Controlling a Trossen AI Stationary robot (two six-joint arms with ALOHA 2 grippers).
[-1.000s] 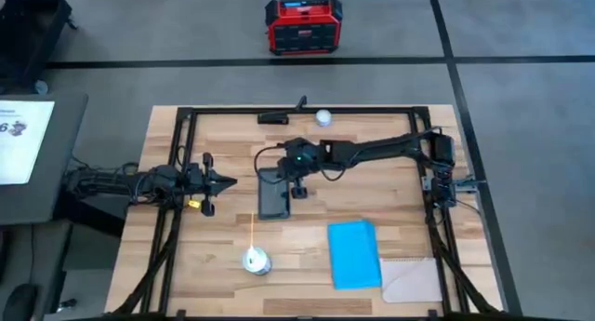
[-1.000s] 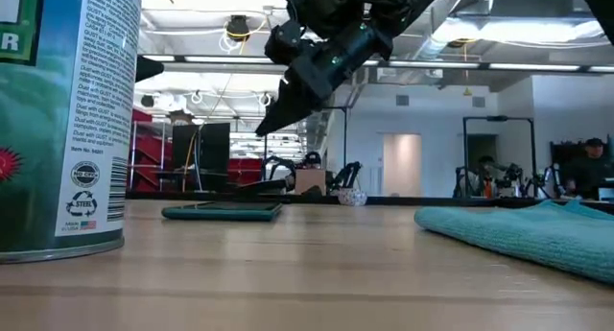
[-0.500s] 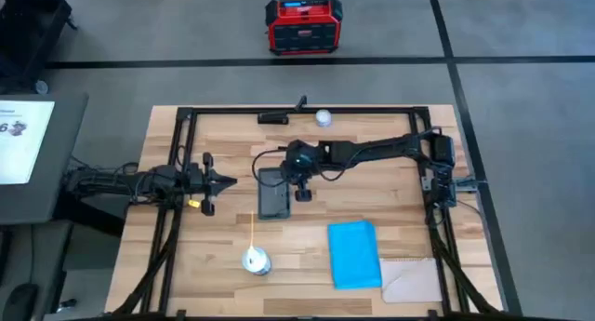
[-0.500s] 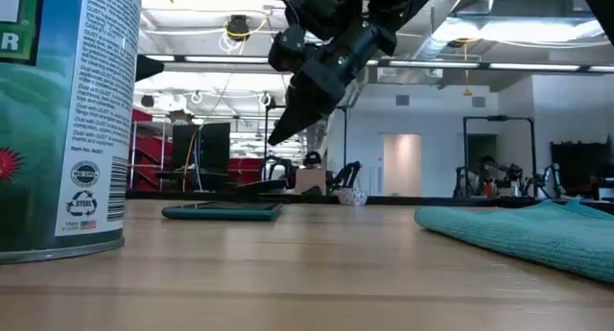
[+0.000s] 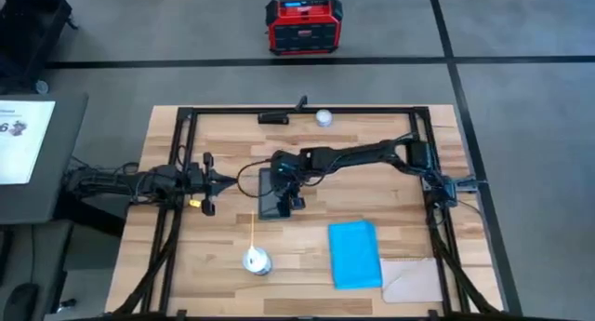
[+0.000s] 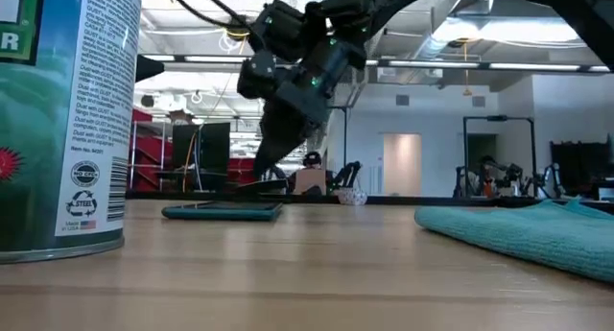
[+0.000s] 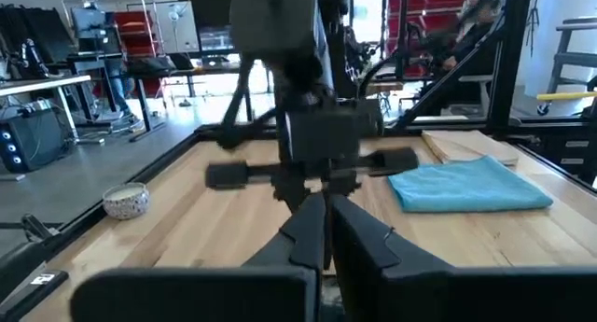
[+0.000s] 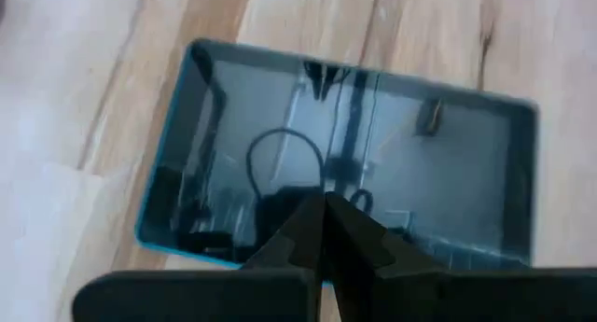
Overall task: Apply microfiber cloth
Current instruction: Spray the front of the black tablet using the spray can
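Observation:
The sky-blue microfiber cloth point(image 5: 354, 254) lies flat on the wooden table near its front right, with no gripper on it; it also shows in the low view point(image 6: 523, 230) and the left wrist view point(image 7: 471, 184). A dark tablet with a teal rim point(image 5: 271, 196) lies flat, screen up, at the table's middle point(image 8: 336, 154). My right gripper point(image 5: 279, 183) hangs shut above the tablet, pointing down at its screen point(image 8: 325, 203), clear of it in the low view point(image 6: 264, 170). My left gripper point(image 5: 226, 181) waits shut at the table's left point(image 7: 325, 208).
A spray can point(image 5: 257, 260) stands near the front edge, left of the cloth point(image 6: 62, 120). A pale beige sheet point(image 5: 414, 282) lies at the front right corner. A white speckled cup and a small black object point(image 5: 274, 117) lie at the far edge.
My right gripper has moved toward the table's left and near edges and somewhat down, from beside the tablet's far right corner to above its screen. It has stayed shut. The tablet and cloth have not moved.

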